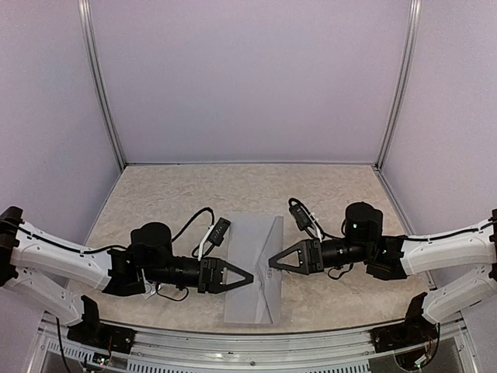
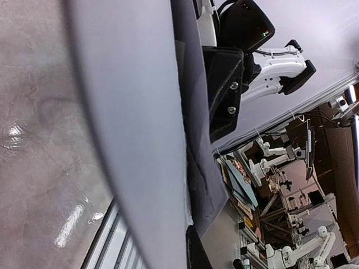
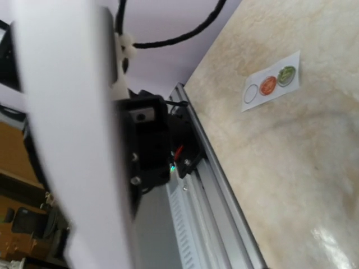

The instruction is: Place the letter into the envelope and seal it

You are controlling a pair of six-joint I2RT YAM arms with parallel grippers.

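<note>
The left gripper (image 1: 249,277) clamps a flat grey paper envelope (image 1: 250,237) near the marbled table (image 1: 155,194) front edge, while the right gripper (image 1: 272,262) meets it with its grip impossible to tell.

The blurred envelope (image 3: 67,140) (cropped in both wrist views) hides the right claw's (image 1: 272,262) fingertips.

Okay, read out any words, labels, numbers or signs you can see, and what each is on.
No readable text in any view.
The sticker card: three round marks, an empty ring, one orange, one green; no lettering legible.
The envelope: plain grey, a tiny dark mark near the fold, not legible.
</note>
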